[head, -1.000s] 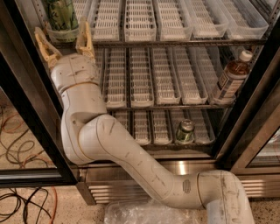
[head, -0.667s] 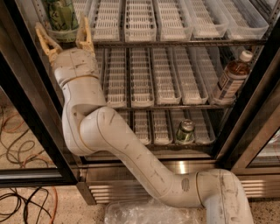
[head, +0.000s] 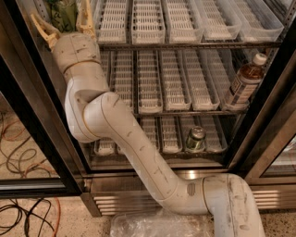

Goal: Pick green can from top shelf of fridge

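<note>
The green can (head: 64, 14) stands at the far left of the top shelf (head: 185, 45) of the fridge (head: 259, 139), its top cut off by the frame edge. My gripper (head: 64, 21) is up at that shelf, open, with its yellowish fingers (head: 44, 30) splayed to either side of the can. The can's lower part is hidden behind my wrist. My pale arm runs from the bottom right up across the lower shelves to the top left.
Clear slotted lane trays line all three racks. A brown bottle (head: 245, 81) with a white cap stands at the right of the middle rack. A squat green can (head: 195, 139) sits on the bottom rack. Cables (head: 18, 139) lie on the floor at left, crumpled plastic (head: 157, 224) below.
My gripper and wrist have risen and pushed further in, so the fingers now reach higher along the can's sides and the wrist covers more of its base.
</note>
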Action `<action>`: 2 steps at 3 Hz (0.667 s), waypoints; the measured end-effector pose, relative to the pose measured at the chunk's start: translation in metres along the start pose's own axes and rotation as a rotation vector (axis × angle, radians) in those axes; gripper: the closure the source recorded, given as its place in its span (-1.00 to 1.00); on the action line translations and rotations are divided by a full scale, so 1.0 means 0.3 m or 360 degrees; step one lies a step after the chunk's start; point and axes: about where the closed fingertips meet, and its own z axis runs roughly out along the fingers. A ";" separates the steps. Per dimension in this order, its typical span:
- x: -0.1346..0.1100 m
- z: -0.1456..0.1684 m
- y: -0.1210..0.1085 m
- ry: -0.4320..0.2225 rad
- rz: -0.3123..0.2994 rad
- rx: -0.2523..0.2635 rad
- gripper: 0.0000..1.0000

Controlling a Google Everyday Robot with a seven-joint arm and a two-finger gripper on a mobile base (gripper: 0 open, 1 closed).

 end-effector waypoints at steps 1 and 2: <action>0.008 -0.003 -0.001 0.0014 0.0007 0.0014 -0.02; 0.008 -0.003 -0.001 0.0014 0.0007 0.0014 0.44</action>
